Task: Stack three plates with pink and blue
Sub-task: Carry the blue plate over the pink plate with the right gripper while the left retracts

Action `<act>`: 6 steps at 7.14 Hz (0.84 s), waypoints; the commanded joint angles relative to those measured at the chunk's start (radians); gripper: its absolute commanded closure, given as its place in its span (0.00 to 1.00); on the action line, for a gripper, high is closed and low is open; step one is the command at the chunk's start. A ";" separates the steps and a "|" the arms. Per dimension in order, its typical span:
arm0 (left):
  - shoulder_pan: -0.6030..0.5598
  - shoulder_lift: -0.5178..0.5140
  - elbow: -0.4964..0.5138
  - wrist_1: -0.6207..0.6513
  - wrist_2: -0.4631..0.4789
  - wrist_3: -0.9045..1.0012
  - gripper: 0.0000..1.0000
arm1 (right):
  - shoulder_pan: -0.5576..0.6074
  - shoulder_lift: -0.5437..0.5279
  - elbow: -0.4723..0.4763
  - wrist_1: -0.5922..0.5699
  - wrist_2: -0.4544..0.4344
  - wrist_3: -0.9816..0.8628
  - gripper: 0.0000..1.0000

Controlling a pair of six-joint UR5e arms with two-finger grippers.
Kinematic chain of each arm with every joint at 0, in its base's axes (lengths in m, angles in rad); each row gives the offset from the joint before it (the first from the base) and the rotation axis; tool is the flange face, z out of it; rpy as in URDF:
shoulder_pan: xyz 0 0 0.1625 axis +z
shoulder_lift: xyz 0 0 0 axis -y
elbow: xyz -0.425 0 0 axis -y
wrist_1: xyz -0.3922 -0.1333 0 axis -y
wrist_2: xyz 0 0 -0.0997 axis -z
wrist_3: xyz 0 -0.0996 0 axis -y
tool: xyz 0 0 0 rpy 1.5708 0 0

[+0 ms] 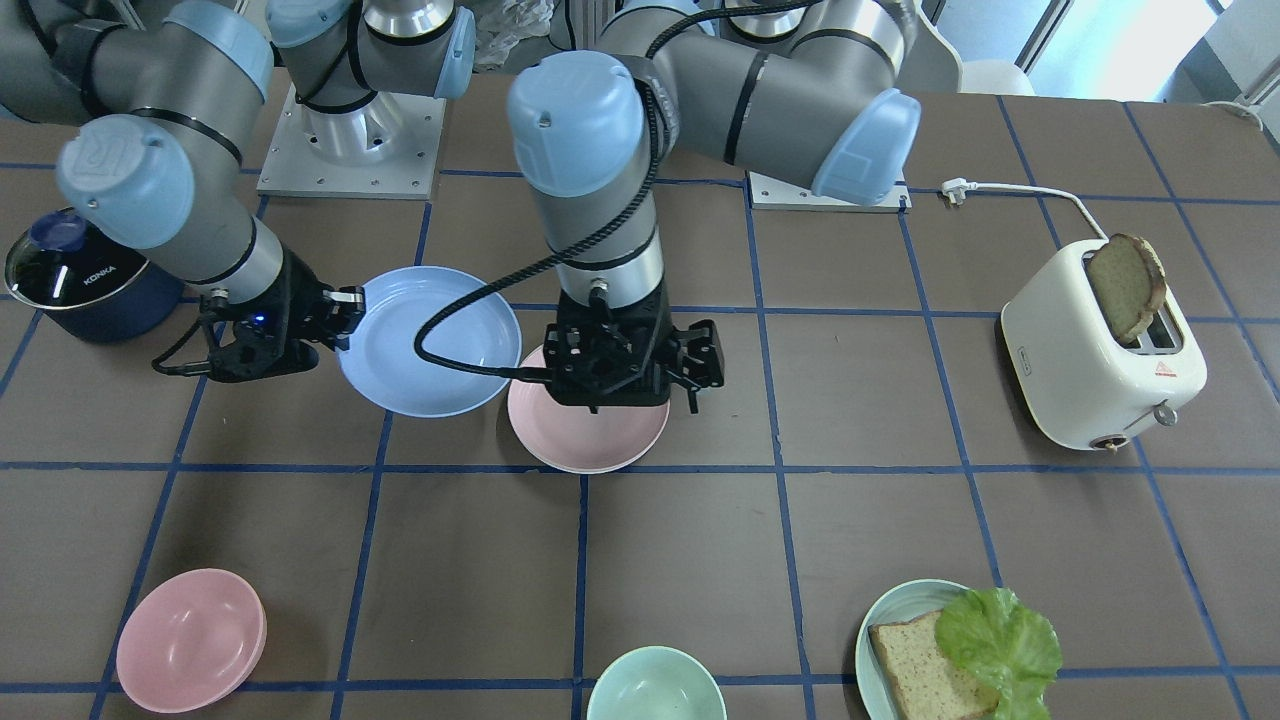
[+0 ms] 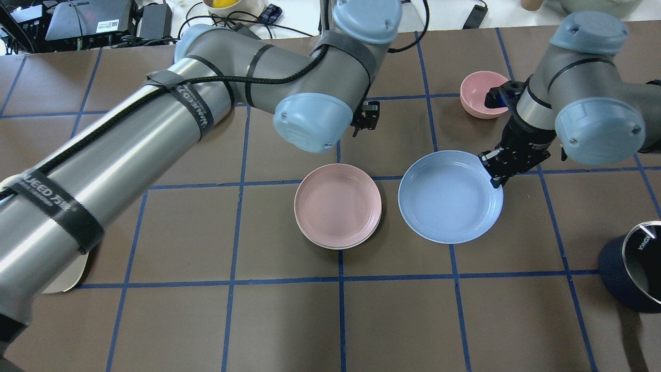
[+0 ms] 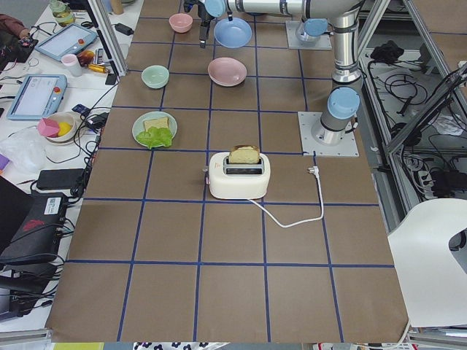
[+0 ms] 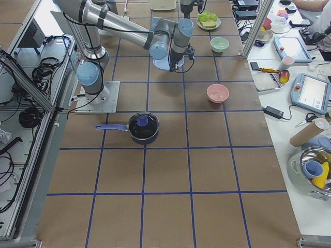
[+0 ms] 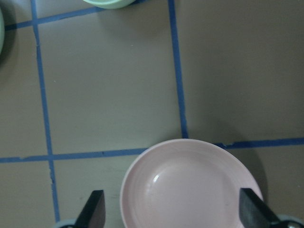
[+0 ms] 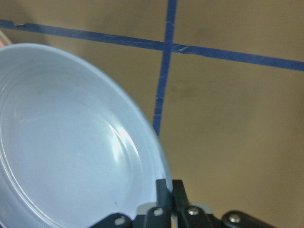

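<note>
The pale pink plate (image 2: 338, 205) lies on the cream-white plate, of which only a rim (image 2: 324, 244) shows beneath it. My left gripper (image 1: 628, 378) hangs open and empty well above them. In the left wrist view its gripper (image 5: 173, 211) has both fingers spread wide on either side of the pink plate (image 5: 190, 185). My right gripper (image 2: 493, 173) is shut on the rim of the light blue plate (image 2: 449, 196), which sits right beside the pink one. The right wrist view shows the gripper (image 6: 168, 190) pinching the blue plate (image 6: 66, 137).
A pink bowl (image 2: 477, 93) sits just beyond my right wrist. A dark blue pot (image 2: 635, 263) stands at the right. A green bowl (image 1: 655, 685), a green plate with bread and lettuce (image 1: 960, 650) and a toaster (image 1: 1100, 350) stand further off.
</note>
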 commanded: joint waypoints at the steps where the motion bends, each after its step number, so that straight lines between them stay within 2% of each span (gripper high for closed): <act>1: 0.141 0.057 -0.002 -0.059 -0.004 0.162 0.00 | 0.158 0.018 0.002 -0.049 0.048 0.158 1.00; 2: 0.192 0.080 -0.002 -0.114 -0.002 0.228 0.00 | 0.216 0.076 -0.013 -0.144 0.095 0.259 1.00; 3: 0.238 0.102 -0.002 -0.175 -0.002 0.281 0.00 | 0.269 0.114 -0.010 -0.187 0.085 0.278 1.00; 4: 0.273 0.126 -0.002 -0.231 -0.007 0.285 0.00 | 0.280 0.125 -0.012 -0.189 0.087 0.277 1.00; 6: 0.349 0.160 -0.010 -0.266 -0.106 0.334 0.00 | 0.283 0.128 -0.007 -0.189 0.094 0.273 1.00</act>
